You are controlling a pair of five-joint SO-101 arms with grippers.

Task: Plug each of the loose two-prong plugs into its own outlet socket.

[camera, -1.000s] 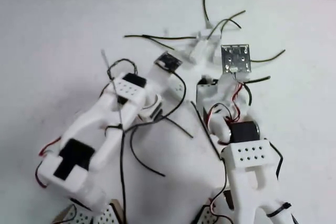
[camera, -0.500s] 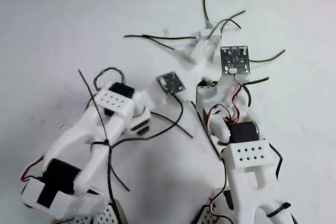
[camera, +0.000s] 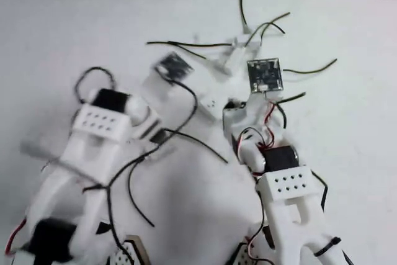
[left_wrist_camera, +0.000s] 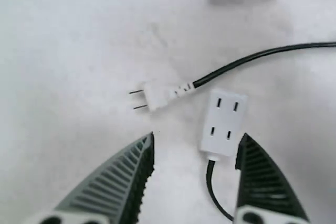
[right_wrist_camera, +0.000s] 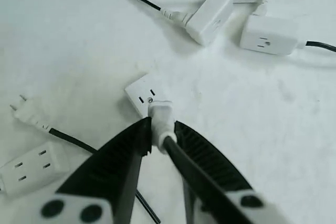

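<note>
In the right wrist view my right gripper (right_wrist_camera: 161, 125) is shut on a white two-prong plug (right_wrist_camera: 160, 115). The plug's front end sits against a white outlet socket (right_wrist_camera: 140, 95) on the table. My left gripper (left_wrist_camera: 197, 140) is open just above the table. A white outlet socket (left_wrist_camera: 223, 121) lies beside one of its fingers (left_wrist_camera: 262, 177). A loose two-prong plug (left_wrist_camera: 152, 97) on a black cord lies a little beyond the fingertips. In the high view the right gripper (camera: 227, 112) is at table centre and the left gripper (camera: 156, 85) is to its left.
More white sockets (right_wrist_camera: 212, 9) (right_wrist_camera: 268, 34) with black cords lie farther off, grouped at the back of the table (camera: 232, 60). Another loose plug (right_wrist_camera: 29, 111) and socket (right_wrist_camera: 31, 166) lie beside the right gripper. Cords (camera: 186, 141) trail between the arms.
The left arm has swung to the left and its gripper now sits farther left and back. The right gripper has shifted slightly left, still holding its plug.
</note>
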